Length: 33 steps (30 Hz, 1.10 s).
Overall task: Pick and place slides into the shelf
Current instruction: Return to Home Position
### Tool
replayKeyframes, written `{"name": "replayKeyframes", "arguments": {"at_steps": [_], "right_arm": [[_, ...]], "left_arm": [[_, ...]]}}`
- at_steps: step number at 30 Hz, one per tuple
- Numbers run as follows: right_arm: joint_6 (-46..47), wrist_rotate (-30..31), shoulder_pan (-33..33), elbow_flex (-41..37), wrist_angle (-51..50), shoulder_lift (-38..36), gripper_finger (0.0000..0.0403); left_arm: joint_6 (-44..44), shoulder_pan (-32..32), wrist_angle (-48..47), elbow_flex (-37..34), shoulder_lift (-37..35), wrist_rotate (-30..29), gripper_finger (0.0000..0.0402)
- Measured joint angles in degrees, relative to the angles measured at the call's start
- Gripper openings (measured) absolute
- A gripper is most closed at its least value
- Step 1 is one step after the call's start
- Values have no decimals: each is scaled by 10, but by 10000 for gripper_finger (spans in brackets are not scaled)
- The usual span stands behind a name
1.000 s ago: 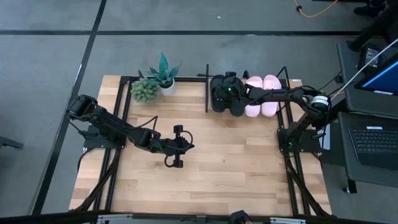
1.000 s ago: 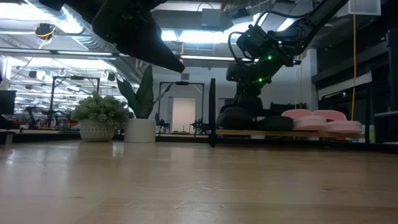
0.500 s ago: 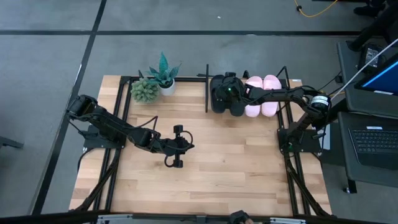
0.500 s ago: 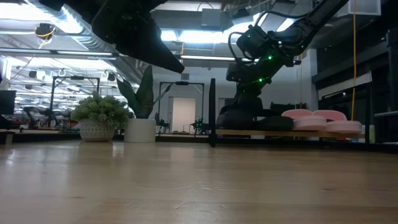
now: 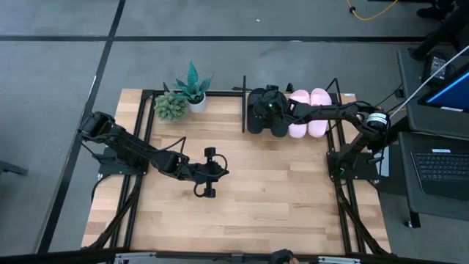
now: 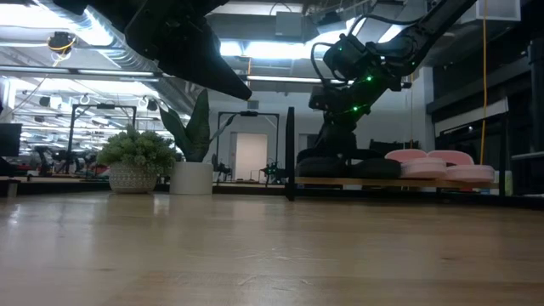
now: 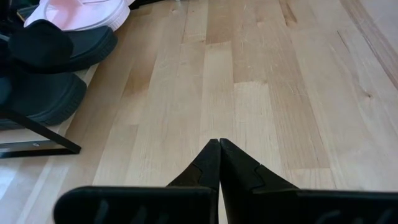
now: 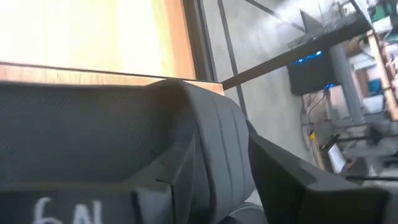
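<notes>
The shelf (image 5: 243, 110) stands at the table's far edge, right of the middle. On its board lie two black slides (image 5: 258, 117) (image 5: 280, 127) on the left and two pale pink slides (image 5: 298, 125) (image 5: 318, 121) on the right, all resting on their soles. My right gripper (image 5: 272, 108) hangs low over the black pair, pointing down; its wrist view is filled by a black slide's strap (image 8: 205, 143), with one finger (image 8: 298, 186) beside it across a dark gap. My left gripper (image 5: 208, 172) hovers shut over the table's middle, holding nothing. My right gripper stands over the black slide's strap (image 8: 205, 143) from above. The slide lies flat on the shelf board (image 6: 408, 181). Whether a finger touches the strap I cannot tell, as the slide hides the fingertips.
Two potted plants (image 5: 172, 106) (image 5: 194, 92) stand at the far edge, left of the shelf. Black arm frames (image 5: 139, 183) (image 5: 344, 198) run along both sides of the table. Bare wood (image 5: 256, 198) stretches across the middle and the near half.
In the low view the black slide under my right gripper has sunk a little and now lies flatter on the shelf board. The right gripper has stayed in place above it.
</notes>
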Motion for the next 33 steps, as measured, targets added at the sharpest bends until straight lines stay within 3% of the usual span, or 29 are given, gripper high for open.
{"name": "replayKeyframes", "arguments": {"at_steps": [5, 11, 17, 23, 28, 33], "right_arm": [[38, 0, 1, 0, -11, 0, 161], [38, 1, 27, 0, -26, 0, 150], [30, 16, 60, 11, -40, 0, 120], [46, 75, 98, 49, -97, 0, 72], [83, 77, 114, 89, -167, -1, 9], [126, 46, 123, 131, -231, -26, 9]], "left_arm": [[0, 0, 0, 0, 0, 0, 0], [1, 0, 0, 0, 0, 0, 0], [1, 0, 0, 0, 0, 0, 0], [5, 0, 0, 0, 0, 0, 0], [34, 2, 9, 0, 0, 0, 0], [44, 5, 14, 0, -6, -1, 0]]}}
